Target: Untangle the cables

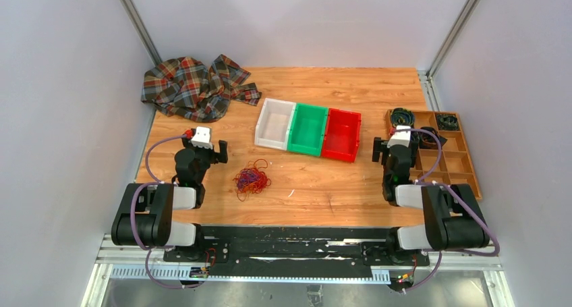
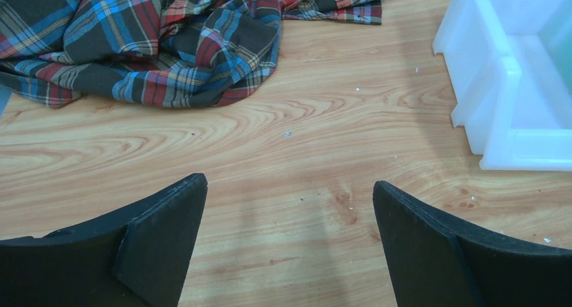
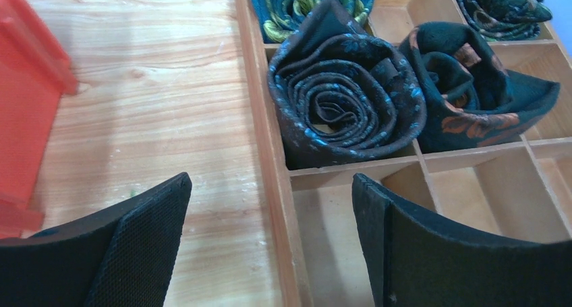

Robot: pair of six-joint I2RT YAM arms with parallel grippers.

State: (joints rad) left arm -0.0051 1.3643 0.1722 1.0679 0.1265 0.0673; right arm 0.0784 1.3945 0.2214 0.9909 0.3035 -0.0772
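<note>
Here, on the wooden table point(image 1: 351, 84): at the right edge a compartment tray point(image 1: 465, 165) with rolled ties point(image 3: 344, 98) in its far cells, at the far left a crumpled plaid cloth point(image 1: 195, 86), and mid-table a touching row – white bin point(image 1: 275, 123), green bin point(image 1: 308, 129), red bin point(image 1: 341, 134). Nearer the bases, the left gripper point(image 2: 289, 183) spread wide over bare wood with nothing between its fingers, the right gripper point(image 3: 271, 179) equally wide and empty above the tray's left wall. Smallest, the cables point(image 1: 251, 180) – a loose red, orange and purple tangle flat on the wood, near the left gripper on its right, touched by neither.
</note>
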